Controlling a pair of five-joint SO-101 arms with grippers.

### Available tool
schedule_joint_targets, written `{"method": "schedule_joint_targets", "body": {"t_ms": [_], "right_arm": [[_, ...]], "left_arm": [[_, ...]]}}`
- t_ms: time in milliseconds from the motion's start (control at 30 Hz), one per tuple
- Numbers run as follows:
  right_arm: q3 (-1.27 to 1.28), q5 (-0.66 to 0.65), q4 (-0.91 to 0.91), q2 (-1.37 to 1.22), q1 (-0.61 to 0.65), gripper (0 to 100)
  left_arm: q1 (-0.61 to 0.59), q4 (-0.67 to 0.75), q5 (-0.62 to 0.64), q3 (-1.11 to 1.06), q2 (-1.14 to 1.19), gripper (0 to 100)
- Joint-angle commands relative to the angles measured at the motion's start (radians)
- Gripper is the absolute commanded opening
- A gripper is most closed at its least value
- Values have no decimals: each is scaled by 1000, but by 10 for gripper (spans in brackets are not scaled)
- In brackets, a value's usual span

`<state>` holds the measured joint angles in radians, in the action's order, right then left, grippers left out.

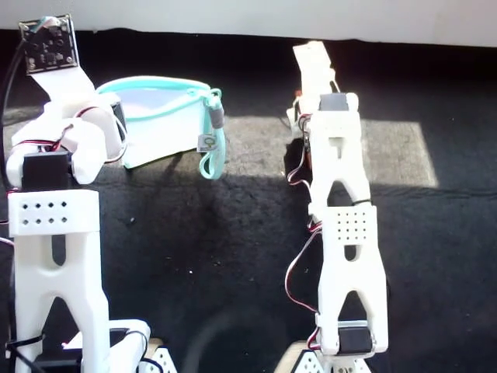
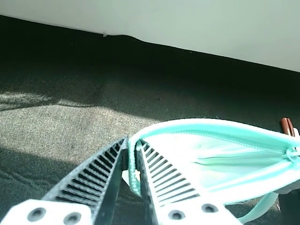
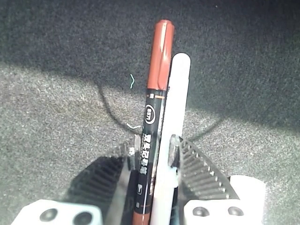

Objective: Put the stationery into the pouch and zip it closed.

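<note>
Teal-zipped pouch (image 1: 159, 128) lies open on the tabletop (image 1: 233, 256), my left pincer (image 2: 132, 152) pinching its rim; my right pincer (image 3: 153, 146) clamps a red marker (image 3: 158, 89) and white pen (image 3: 178, 103), apart from it; loading and zipping remain.

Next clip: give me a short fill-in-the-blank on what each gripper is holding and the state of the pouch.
1. The left gripper is shut on the teal rim of the ___.
2. Its zipper is ___, so the mouth gapes.
3. The right gripper is shut on a red-capped marker and a ___ pen, held side by side.

Missing words: pouch; open; white.
</note>
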<state>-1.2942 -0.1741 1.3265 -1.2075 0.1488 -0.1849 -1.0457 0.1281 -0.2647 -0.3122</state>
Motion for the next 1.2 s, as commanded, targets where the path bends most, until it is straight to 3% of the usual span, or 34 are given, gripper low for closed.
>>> {"method": "schedule_joint_targets", "body": {"t_ms": [0,367,700,1167], "right_arm": [[-48,-9,105,-12,16,105],[-377,-178,403,-13,18,105],[-260,-173,274,-21,19,105],[-223,-180,269,-22,41,106]], "left_arm": [[5,-52,8,-21,77,8],[5,-52,8,-21,77,8],[5,-52,8,-21,77,8],[5,-52,8,-21,77,8]]}}
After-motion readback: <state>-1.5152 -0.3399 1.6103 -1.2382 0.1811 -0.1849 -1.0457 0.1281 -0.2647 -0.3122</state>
